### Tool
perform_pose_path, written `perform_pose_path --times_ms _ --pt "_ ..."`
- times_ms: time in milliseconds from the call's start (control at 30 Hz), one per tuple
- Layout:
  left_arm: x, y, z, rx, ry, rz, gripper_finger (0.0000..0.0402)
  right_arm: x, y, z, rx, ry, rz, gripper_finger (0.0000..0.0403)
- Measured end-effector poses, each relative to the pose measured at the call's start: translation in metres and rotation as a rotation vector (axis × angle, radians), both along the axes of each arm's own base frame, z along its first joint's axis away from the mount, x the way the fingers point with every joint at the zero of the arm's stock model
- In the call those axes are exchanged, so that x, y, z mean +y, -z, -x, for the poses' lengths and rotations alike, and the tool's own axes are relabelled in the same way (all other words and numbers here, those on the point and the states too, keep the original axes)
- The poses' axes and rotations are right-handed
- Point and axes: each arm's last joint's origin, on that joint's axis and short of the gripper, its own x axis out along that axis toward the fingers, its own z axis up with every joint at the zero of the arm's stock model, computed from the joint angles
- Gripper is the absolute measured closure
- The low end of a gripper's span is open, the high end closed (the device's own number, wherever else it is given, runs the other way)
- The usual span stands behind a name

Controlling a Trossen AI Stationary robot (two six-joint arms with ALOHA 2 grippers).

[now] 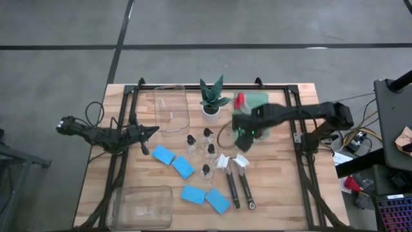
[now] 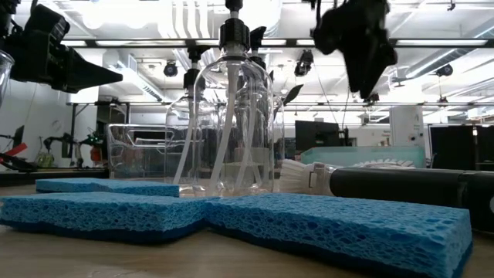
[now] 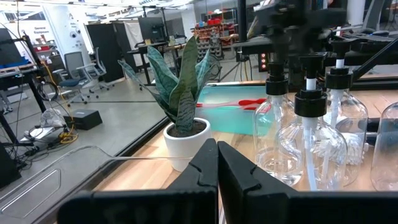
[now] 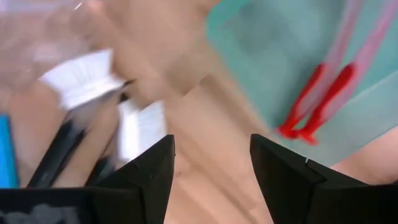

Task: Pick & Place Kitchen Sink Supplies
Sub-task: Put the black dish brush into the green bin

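The right tool [image 1: 243, 143], fingers parted and empty, hovered just beyond the white heads of the two black brushes [image 1: 238, 183], whose handles ran toward the desk's near edge, while the clenched left tool [image 1: 152, 131] waited far off.

High view looked straight down on the whole table [image 1: 270, 187], low view sat level just behind blue sponges [image 2: 231, 220], left wrist view faced forward, right wrist view faced down, left wrist and low views shared the clear bottles [image 3: 311, 149].
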Motion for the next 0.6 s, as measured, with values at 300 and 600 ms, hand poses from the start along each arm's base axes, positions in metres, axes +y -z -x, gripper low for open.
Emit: perform_pose_path --times_ms 300,600 --pt "0.0 0.0 0.0 0.0 0.0 0.0 0.0401 0.062 0.022 -0.011 -0.014 -0.023 -0.006 0.0197" --pt "0.0 0.0 0.0 0.0 0.0 0.0 0.0401 0.104 0.052 -0.017 0.029 0.044 -0.072 0.0197"
